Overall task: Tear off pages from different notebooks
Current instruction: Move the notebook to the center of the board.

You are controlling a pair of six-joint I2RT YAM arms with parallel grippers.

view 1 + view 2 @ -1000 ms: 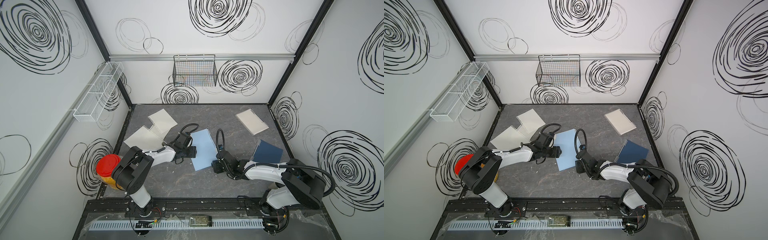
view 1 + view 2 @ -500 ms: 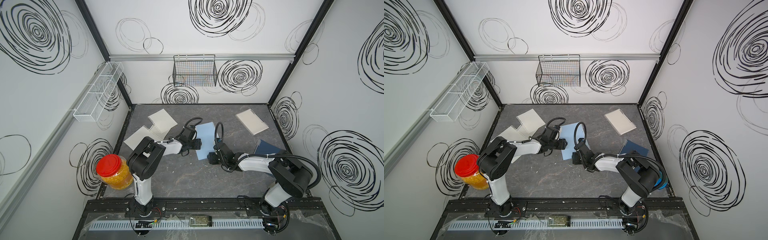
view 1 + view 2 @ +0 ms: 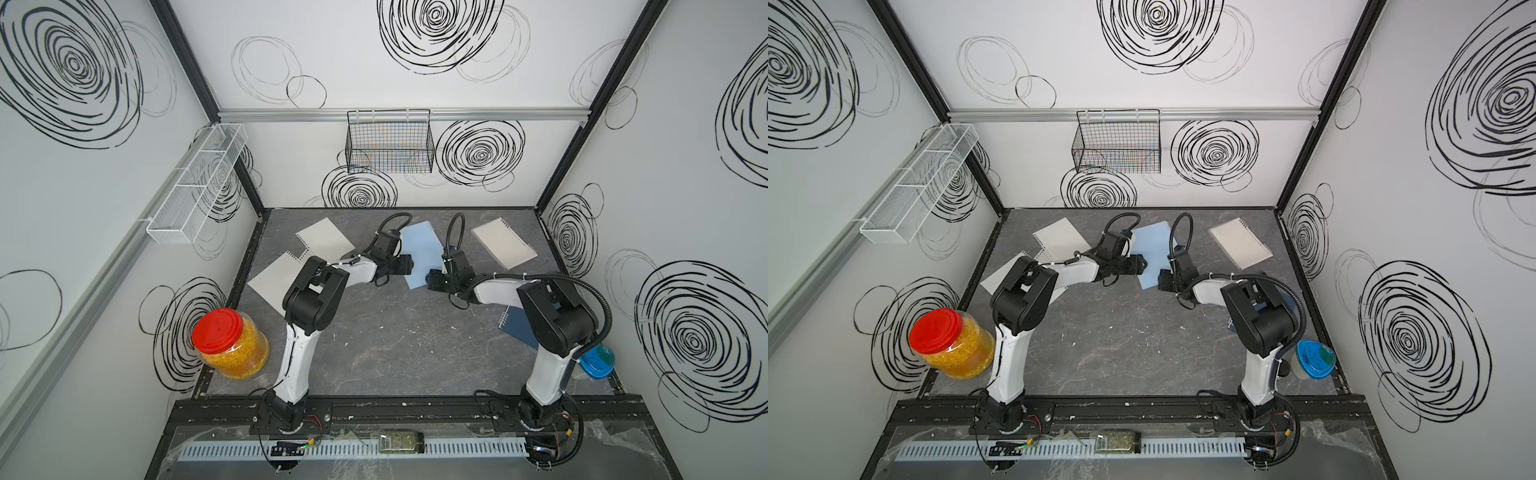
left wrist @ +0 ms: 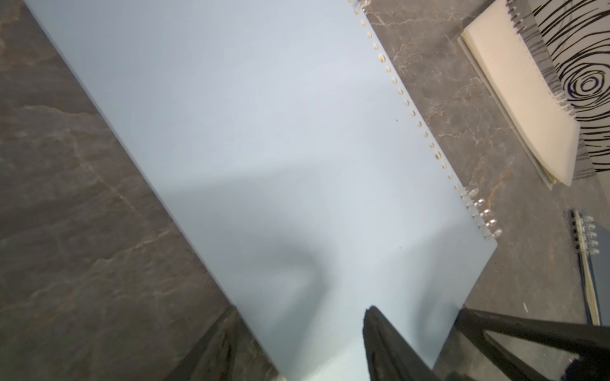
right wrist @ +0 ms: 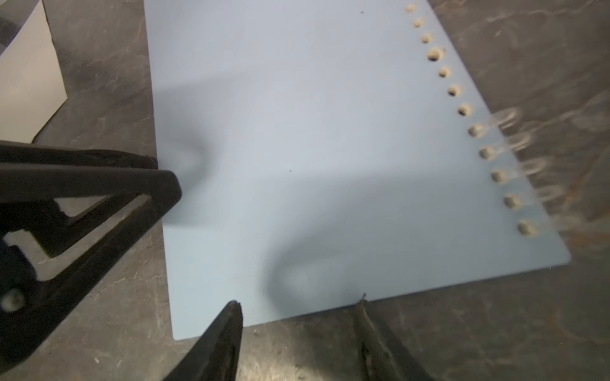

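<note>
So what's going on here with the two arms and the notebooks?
Both arms are at the light-blue notebook in the middle of the table. The left gripper is open at its long unbound edge, and the right gripper is open at its near short edge. Neither has hold of it. Two loose pages lie back left. The clear-covered notebook and the navy notebook lie off to the right.

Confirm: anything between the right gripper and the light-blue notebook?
Nothing visible. Right gripper, fingers open, sits at a short edge of the light-blue notebook; left gripper is at its long edge, aside.
</note>
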